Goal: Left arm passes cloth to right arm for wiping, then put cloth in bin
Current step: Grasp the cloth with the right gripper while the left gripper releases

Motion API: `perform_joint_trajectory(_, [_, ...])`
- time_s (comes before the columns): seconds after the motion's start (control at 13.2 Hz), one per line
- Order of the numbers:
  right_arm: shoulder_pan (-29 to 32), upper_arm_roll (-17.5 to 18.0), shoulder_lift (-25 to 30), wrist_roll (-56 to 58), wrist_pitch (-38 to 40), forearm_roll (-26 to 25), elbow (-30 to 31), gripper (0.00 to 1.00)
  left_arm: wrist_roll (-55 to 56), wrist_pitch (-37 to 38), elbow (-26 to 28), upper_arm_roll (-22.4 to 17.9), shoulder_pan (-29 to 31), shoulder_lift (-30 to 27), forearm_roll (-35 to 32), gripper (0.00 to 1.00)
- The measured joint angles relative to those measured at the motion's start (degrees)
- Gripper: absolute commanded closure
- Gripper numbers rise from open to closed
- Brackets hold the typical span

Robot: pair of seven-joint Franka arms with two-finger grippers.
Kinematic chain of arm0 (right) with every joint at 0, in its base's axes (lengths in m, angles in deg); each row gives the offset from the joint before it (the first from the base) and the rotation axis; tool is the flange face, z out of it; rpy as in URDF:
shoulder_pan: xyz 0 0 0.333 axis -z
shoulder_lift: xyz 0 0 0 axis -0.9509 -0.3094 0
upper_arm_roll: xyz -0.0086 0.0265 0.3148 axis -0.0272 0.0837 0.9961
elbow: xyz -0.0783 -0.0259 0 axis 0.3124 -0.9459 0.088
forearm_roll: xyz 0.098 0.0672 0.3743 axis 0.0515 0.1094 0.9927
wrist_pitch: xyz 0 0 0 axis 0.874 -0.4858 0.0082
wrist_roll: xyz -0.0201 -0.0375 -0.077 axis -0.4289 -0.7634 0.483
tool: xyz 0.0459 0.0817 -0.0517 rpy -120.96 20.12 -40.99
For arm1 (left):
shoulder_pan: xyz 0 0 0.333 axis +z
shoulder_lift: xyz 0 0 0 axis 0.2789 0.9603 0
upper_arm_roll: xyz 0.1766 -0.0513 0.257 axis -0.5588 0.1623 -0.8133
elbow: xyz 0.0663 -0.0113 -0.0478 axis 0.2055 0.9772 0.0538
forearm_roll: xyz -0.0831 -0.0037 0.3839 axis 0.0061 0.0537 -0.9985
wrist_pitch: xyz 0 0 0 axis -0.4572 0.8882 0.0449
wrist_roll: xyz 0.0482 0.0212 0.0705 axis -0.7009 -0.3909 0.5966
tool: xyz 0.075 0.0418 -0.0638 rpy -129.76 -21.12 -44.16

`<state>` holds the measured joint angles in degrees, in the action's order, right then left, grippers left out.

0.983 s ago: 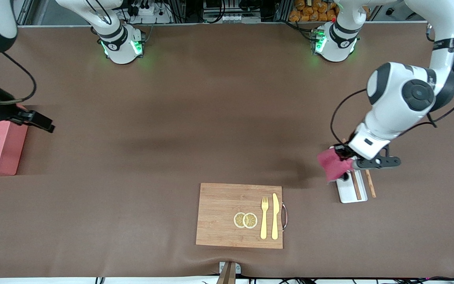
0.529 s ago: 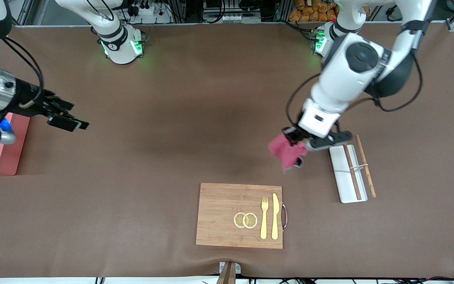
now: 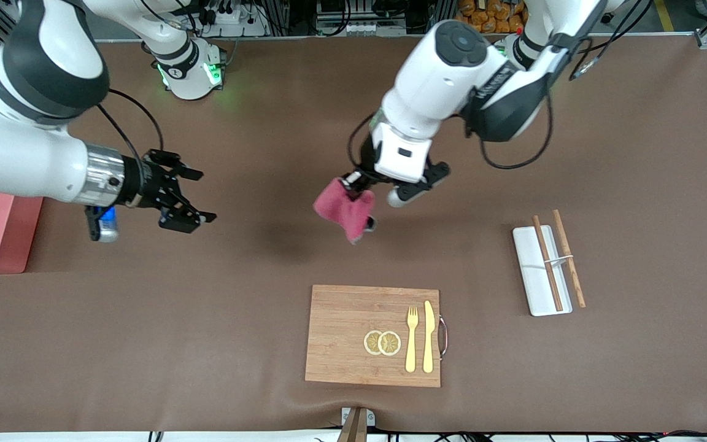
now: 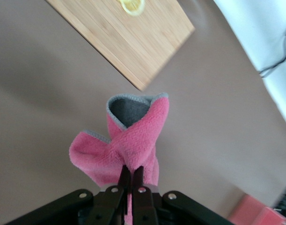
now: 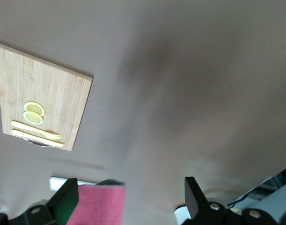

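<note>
A wooden board [image 3: 372, 335] carries lemon slices [image 3: 382, 342], fork [image 3: 412, 339] and knife [image 3: 428, 336]; chopsticks [image 3: 557, 259] cross a white tray [image 3: 531, 285].

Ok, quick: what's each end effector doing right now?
Left end effector: shut on the small raspberry-pink fabric cloth, up over the brown table.
Right end effector: open, holding nothing.

High over the table [image 3: 267, 393] from across it, looking down at both bases along the top edge. Most of the surface in frame. Down on the left wrist, close in, aimed past the left gripper [image 4: 130, 174] and the cloth [image 4: 128, 150] at a corner of the wooden board [image 4: 128, 42]. Over on the right wrist, higher and wider (board [image 5: 42, 108] whole this time), fingers [image 5: 63, 201] framing the bottom. Shared by all three: the board [image 3: 373, 334] and brown tabletop beside it.
</note>
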<state>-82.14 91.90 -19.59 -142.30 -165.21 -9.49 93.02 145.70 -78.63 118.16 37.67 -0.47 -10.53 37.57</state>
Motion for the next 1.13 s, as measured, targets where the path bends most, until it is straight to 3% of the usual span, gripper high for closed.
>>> perform_joint_trajectory(0.23, [-0.8, 0.0, -1.9, -3.0, -3.4, 1.8, 0.0, 0.00, 6.8, -8.8, -1.7, -0.1, -3.3, 2.6, 0.0, 1.00])
perform_joint_trajectory(0.61, [-3.7, 0.1, -3.5, -5.2, -5.2, 5.4, 0.0, 0.00, 13.5, -14.9, -3.5, -0.4, -6.5, 5.0, 0.0, 1.00])
perform_joint_trajectory(0.76, [-5.3, 0.1, -3.7, -5.5, -5.9, 6.3, 0.0, 0.40, 15.0, -15.8, -5.0, -2.8, -9.6, 6.5, 0.0, 1.00])
perform_joint_trajectory(0.83, [-5.9, 0.1, -3.9, -5.6, -6.2, 6.3, 0.0, 0.52, 15.4, -16.0, -5.4, -3.9, -10.7, 7.0, 0.0, 1.00])
perform_joint_trajectory(0.98, [-6.5, 0.1, -4.3, -5.5, -6.4, 6.4, 0.1, 0.96, 15.5, -16.1, -5.8, -4.4, -11.4, 7.5, 0.0, 1.00])
perform_joint_trajectory(1.13, [-6.5, 0.0, -4.5, -5.5, -6.5, 6.4, 0.2, 1.00, 15.5, -16.1, -6.1, -4.6, -11.4, 7.5, 0.0, 1.00])
